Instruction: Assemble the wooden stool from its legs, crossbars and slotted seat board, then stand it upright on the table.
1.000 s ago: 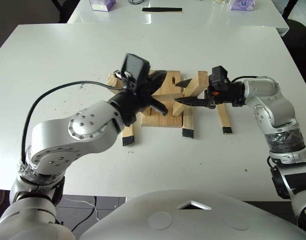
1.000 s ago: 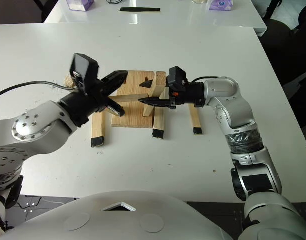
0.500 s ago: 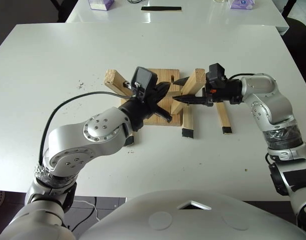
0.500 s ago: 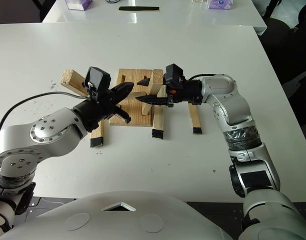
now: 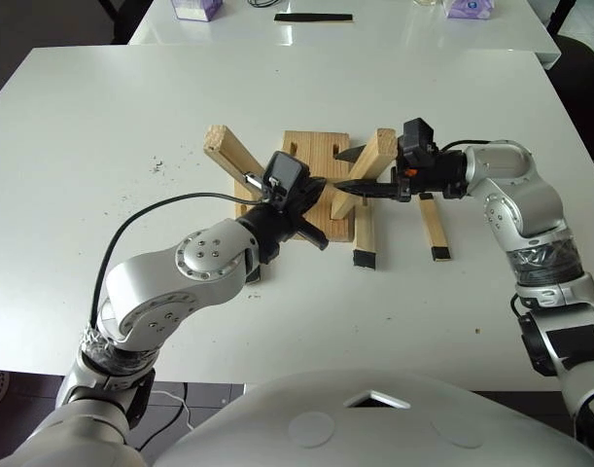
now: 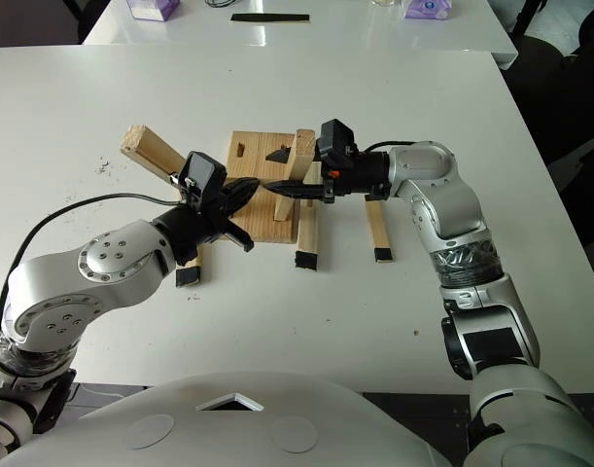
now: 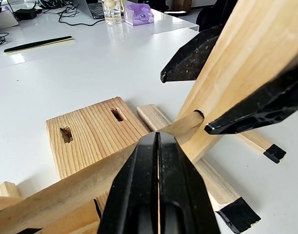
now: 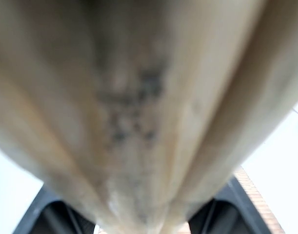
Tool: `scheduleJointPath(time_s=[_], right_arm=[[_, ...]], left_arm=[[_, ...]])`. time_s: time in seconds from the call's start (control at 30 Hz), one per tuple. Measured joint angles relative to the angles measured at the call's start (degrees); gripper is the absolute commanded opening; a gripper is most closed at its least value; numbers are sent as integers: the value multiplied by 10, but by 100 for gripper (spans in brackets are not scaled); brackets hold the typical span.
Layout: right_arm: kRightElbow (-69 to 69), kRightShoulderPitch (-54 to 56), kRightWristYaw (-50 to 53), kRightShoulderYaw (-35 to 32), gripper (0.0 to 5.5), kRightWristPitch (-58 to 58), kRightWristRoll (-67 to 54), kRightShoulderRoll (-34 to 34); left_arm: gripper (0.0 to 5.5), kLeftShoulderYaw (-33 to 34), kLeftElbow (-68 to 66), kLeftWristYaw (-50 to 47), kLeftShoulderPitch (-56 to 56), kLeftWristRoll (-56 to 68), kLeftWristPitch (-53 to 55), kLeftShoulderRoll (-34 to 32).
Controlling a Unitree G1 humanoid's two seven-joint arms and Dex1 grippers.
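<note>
**Inspector:** What differs from a second ago?

**Assistant:** The left arm has come down from above the seat board. Its wrist now lies low, and the board's slots stand uncovered. The right gripper keeps its leg and has shifted only slightly.

**Inspector:** State of the left gripper?

**Assistant:** Its fingers are drawn to a thin slit, holding nothing, their tips at the crossbar close to its end. Just beyond the fingertips, that end enters a hole in the tilted leg.

**Inspector:** And the right one?

**Assistant:** It pinches the leg from both sides, just past the joint. Beside both grippers the seat board lies flat on the table. Under the held leg lies a spare black-capped leg.
</note>
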State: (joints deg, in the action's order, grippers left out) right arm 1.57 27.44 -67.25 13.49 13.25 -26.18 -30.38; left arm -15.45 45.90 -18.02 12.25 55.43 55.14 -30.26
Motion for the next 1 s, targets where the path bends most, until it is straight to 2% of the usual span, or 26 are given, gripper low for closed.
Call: scheduleJointPath(time_s=[0.17,0.3,0.43,0.53,0.6,0.7,0.77,0.83,1.0], right_arm=[[-7,-2,-1,-1,200,3,0,-5],[-16,-8,-3,-4,200,3,-1,-10],[-16,-10,-5,-6,200,3,-3,-11],[-17,-16,-5,-9,200,2,-4,-12],[-17,-20,-5,-14,200,2,-6,-12],[-15,-20,-7,-15,200,2,-7,-12],[-12,-17,-9,-14,200,2,-6,-11],[-6,-10,-13,-11,200,2,-5,-8],[20,-9,-54,-23,200,-13,-15,-16]], left_arm=[[0,79,11,30,48,41,-32,34],[0,208,-26,52,199,146,-92,30],[0,331,-122,58,278,195,-128,-27],[0,398,-210,96,254,145,-131,-105],[0,409,-251,144,195,93,-120,-154],[0,398,-259,208,80,57,-98,-169],[0,367,-209,247,2,70,-83,-149],[0,306,-121,256,-41,118,-83,-96],[0,275,-64,190,-71,117,-114,-41]])
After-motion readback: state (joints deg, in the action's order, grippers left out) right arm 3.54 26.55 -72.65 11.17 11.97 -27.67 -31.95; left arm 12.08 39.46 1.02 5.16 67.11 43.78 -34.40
